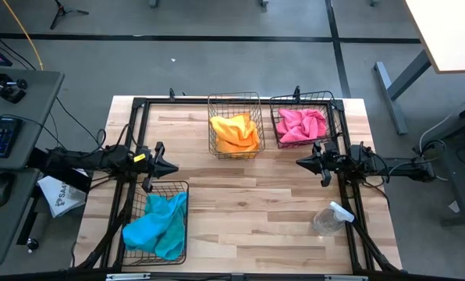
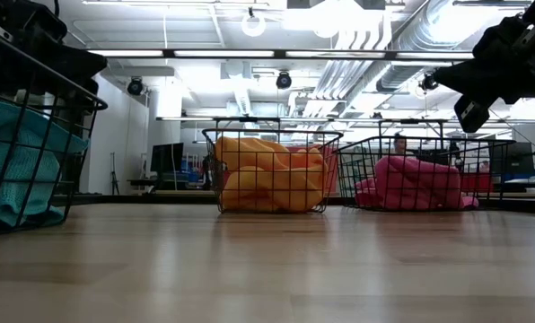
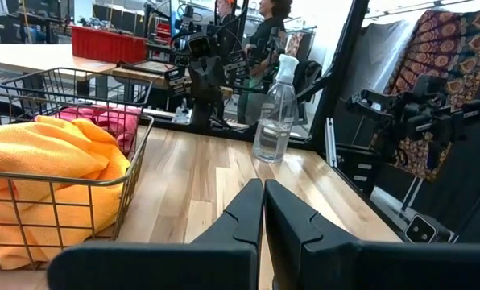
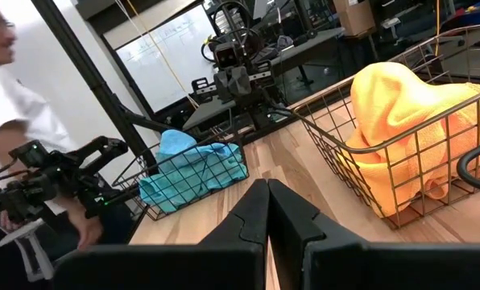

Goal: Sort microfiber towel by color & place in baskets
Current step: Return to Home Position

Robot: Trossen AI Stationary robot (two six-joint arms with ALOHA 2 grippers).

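Pink towel (image 1: pixel 301 125) basketed — only wrist views show left gripper (image 3: pixel 263 185) and right gripper (image 4: pixel 267 185) pressed together.

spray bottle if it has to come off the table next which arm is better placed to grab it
Right, probably. The spray bottle stands on the table's right side, close to the right gripper; the left gripper is across the table beside the blue-towel basket. Both grippers are shut.
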